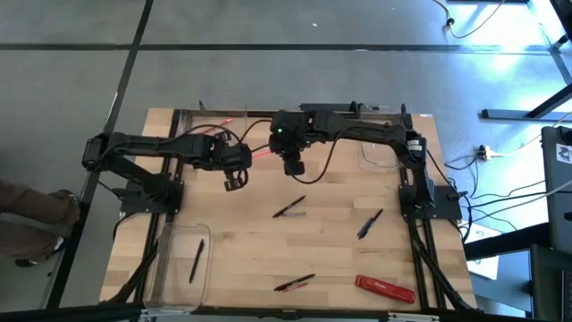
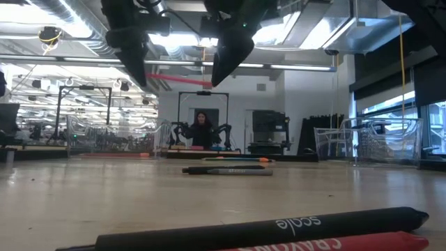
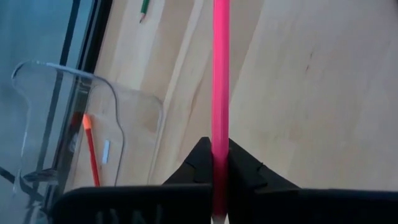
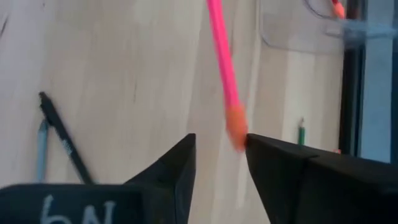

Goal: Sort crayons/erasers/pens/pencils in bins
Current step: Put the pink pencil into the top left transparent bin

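While both arms are reaching toward the middle of the wooden table [image 1: 232,241], the left gripper [image 1: 234,180] is hanging above the surface with its fingers [image 3: 199,165] clamped on a long pink pencil [image 3: 220,74]. In the left wrist view the pencil is passing straight between the two dark fingers and extending forward over the wood. In the low view it is showing as a pink line running level between the two grippers, clear of the table.

The right gripper [image 4: 217,155] is hovering just beside the pencil's far end, its fingers standing apart. In the right wrist view the orange eraser tip [image 4: 236,129] is lying close against the inner edge of one finger; whether it is touching cannot be told.

One clear bin [image 3: 93,124] is sitting at the far left edge of the table, holding an orange-red stick [image 3: 92,152]. A second clear bin [image 1: 179,264] is sitting at the near left corner with a dark pen [image 1: 196,261] inside. A third bin [image 1: 380,152] is lying at the far right, partly under the right arm.

Loose on the table are lying a dark pen [image 1: 289,208] at the centre, a blue pen [image 1: 370,224] to its right, a dark pen [image 1: 294,283] near the front edge, and a flat red bar [image 1: 385,288] at the front right
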Controlling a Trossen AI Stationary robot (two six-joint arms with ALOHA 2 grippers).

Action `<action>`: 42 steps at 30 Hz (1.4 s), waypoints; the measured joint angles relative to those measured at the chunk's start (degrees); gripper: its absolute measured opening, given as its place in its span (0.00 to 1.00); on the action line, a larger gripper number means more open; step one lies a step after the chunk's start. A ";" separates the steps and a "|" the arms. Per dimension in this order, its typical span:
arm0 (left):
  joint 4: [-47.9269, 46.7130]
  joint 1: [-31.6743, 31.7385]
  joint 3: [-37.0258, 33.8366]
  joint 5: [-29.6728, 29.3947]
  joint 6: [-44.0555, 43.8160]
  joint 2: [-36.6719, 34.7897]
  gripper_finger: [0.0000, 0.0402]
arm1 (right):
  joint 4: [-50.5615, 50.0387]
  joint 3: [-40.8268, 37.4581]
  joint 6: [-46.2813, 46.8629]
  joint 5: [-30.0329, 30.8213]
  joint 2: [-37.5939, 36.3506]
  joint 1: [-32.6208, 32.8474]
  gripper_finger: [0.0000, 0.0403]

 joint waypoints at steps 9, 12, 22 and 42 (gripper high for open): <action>-2.74 7.35 0.04 -1.04 -1.14 -5.95 0.01 | -2.98 0.01 2.46 0.20 -5.77 -1.02 0.36; -7.23 11.61 0.07 -1.12 -1.11 -7.79 0.00 | -2.91 0.02 3.29 0.15 -7.76 -1.00 0.36; -11.36 26.98 -4.95 -1.04 1.26 -7.94 0.00 | -2.27 0.02 3.53 0.15 -9.79 -0.30 0.36; 11.89 39.64 -19.39 3.12 14.18 -7.72 0.00 | -1.88 0.02 5.16 0.12 -9.79 0.20 0.36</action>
